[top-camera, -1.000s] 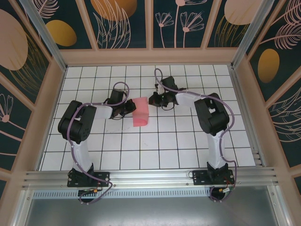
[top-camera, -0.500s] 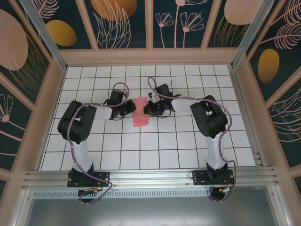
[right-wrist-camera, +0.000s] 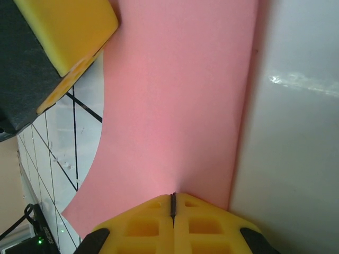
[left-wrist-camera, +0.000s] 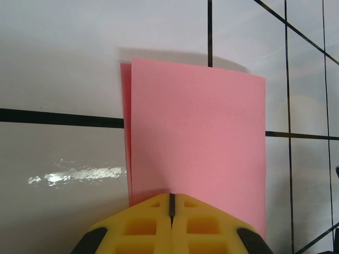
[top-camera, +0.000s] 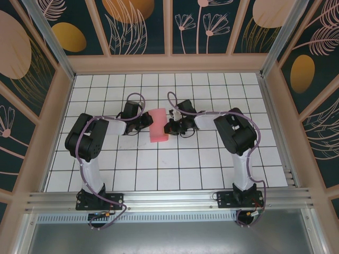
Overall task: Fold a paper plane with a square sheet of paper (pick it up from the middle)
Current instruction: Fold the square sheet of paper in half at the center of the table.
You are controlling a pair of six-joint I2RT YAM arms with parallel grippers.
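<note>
Creasing looks the step in hand: left jaws, pressed together, sit on one edge of the half-folded paper [top-camera: 159, 126] lying on the worktop [top-camera: 175, 174]; right jaws, likewise pressed together, on the opposite edge. Next, a corner wants lifting cleanly.

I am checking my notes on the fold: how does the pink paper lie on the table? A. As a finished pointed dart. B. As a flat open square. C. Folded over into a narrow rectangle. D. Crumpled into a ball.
C: the pink paper is a narrow rectangle, and the left wrist view shows a second layer's edge along one side.
</note>
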